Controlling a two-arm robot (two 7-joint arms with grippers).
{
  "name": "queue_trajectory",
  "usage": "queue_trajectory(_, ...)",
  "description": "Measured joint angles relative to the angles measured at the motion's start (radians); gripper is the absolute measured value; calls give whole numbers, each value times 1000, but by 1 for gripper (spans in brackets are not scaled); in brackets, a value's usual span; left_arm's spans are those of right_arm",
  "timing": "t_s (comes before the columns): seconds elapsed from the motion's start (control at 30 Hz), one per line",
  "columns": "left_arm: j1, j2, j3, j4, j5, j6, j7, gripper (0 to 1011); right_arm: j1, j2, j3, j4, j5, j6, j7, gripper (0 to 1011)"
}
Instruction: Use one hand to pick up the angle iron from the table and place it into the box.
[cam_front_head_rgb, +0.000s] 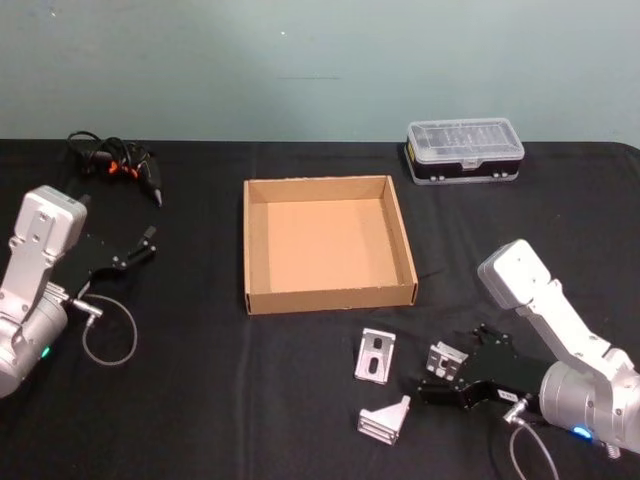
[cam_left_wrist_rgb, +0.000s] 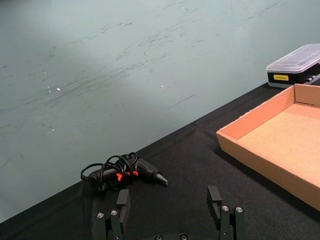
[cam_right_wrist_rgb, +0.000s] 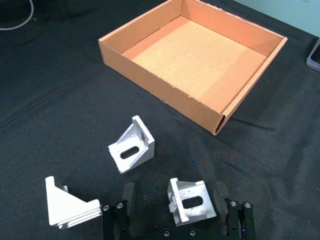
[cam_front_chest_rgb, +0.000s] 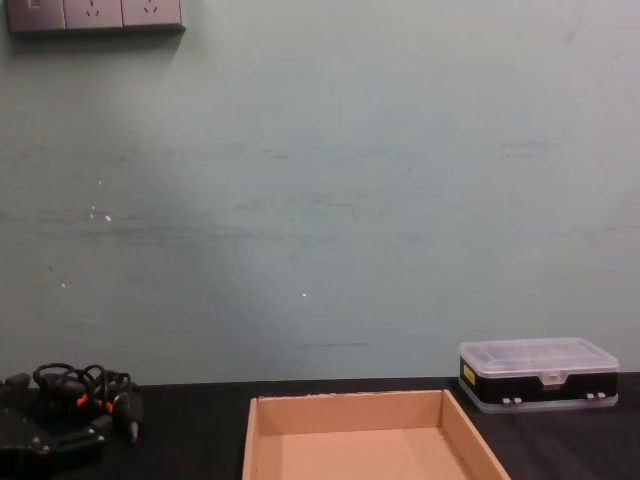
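A small yellow label (cam_left_wrist_rgb: 280, 77) is carried by the black plastic case with clear lid (cam_front_head_rgb: 464, 151), seen at the upper right of the head view; its writing is too small to be read. At the lower right, the right gripper (cam_right_wrist_rgb: 174, 193) is held low at the table (cam_front_head_rgb: 200, 400), its fingers spread on either side of one angle iron (cam_right_wrist_rgb: 192, 202) (a gap is left on one side, so nothing is clamped). A second angle iron (cam_front_head_rgb: 375, 355) and a third angle iron (cam_front_head_rgb: 385, 420) lie just left of it, before the empty cardboard box (cam_front_head_rgb: 330, 296) at centre. At mid-left the left gripper (cam_left_wrist_rgb: 169, 195) is held with fingers apart and nothing between them, a corded black tool (cam_front_head_rgb: 125, 165) lying beyond it at the upper left. In the chest view the box's near wall is cut off by the lower edge.
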Motion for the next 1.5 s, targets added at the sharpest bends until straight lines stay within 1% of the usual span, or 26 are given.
queue_trajectory(0.2, 0, 0, 0, 0, 0, 0, 0, 1011, 0, 3, 0, -2, 0, 0, 0, 1003)
queue_trajectory(0.37, 0, 0, 0, 0, 0, 0, 0, 1011, -1, 4, -1, -4, 0, 0, -1, 927)
queue_trajectory(0.43, 0, 0, 0, 0, 0, 0, 0, 1011, -1, 5, -1, -4, 0, 0, -1, 883)
queue_trajectory(0.47, 0, 0, 0, 0, 0, 0, 0, 1011, -1, 5, -1, -5, 0, 0, -1, 848)
queue_trajectory(0.5, 0, 0, 0, 0, 0, 0, 0, 1011, -1, 5, -1, -5, 0, 0, -1, 792)
queue_trajectory(0.53, 0, 0, 0, 0, 0, 0, 0, 1011, -1, 5, -1, -5, 0, 0, -1, 785)
queue_trajectory(0.6, 0, 0, 0, 0, 0, 0, 0, 1011, -1, 5, -1, -5, 0, 0, -1, 721)
queue_trajectory(0.63, 0, 0, 0, 0, 0, 0, 0, 1011, -1, 5, -1, -5, 0, 0, -1, 705)
queue_trajectory(0.67, 0, 0, 0, 0, 0, 0, 0, 1011, -1, 6, -1, -5, 1, 0, -1, 661)
queue_trajectory(0.7, 0, 0, 0, 0, 0, 0, 0, 1012, -1, 6, -1, -5, 1, 1, -1, 648)
queue_trajectory(0.73, 0, 0, 0, 0, 0, 0, 0, 1011, -1, 6, -1, -5, 1, 1, -1, 579)
queue_trajectory(0.8, 0, 0, 0, 0, 0, 0, 0, 1011, -1, 6, -1, -5, 1, 1, -1, 539)
queue_trajectory(0.83, 0, 0, 0, 0, 0, 0, 0, 1012, -1, 6, -1, -6, 1, 1, -1, 477)
queue_trajectory(0.9, 0, 0, 0, 0, 0, 0, 0, 1011, -1, 6, -1, -6, 1, 1, -1, 413)
queue_trajectory(0.93, 0, 0, 0, 0, 0, 0, 0, 1011, -1, 6, -1, -6, 1, 1, -1, 413)
queue_trajectory(0.97, 0, 0, 0, 0, 0, 0, 0, 1011, -1, 6, -1, -6, 1, 1, -1, 358)
queue_trajectory(1.1, 0, 0, 0, 0, 0, 0, 0, 1011, -1, 7, -1, -6, 1, 1, -1, 242)
queue_trajectory(1.13, 0, 0, 0, 0, 0, 0, 0, 1011, -1, 7, -1, -6, 1, 1, -1, 194)
queue_trajectory(1.2, 0, 0, 0, 0, 0, 0, 0, 1011, -1, 7, -1, -6, 1, 1, -1, 159)
queue_trajectory(1.27, 0, 0, 0, 0, 0, 0, 0, 1011, -1, 7, -1, -6, 1, 1, -1, 88)
queue_trajectory(1.5, 0, 0, 0, 0, 0, 0, 0, 1011, -1, 7, -1, -6, 1, 1, -2, 77)
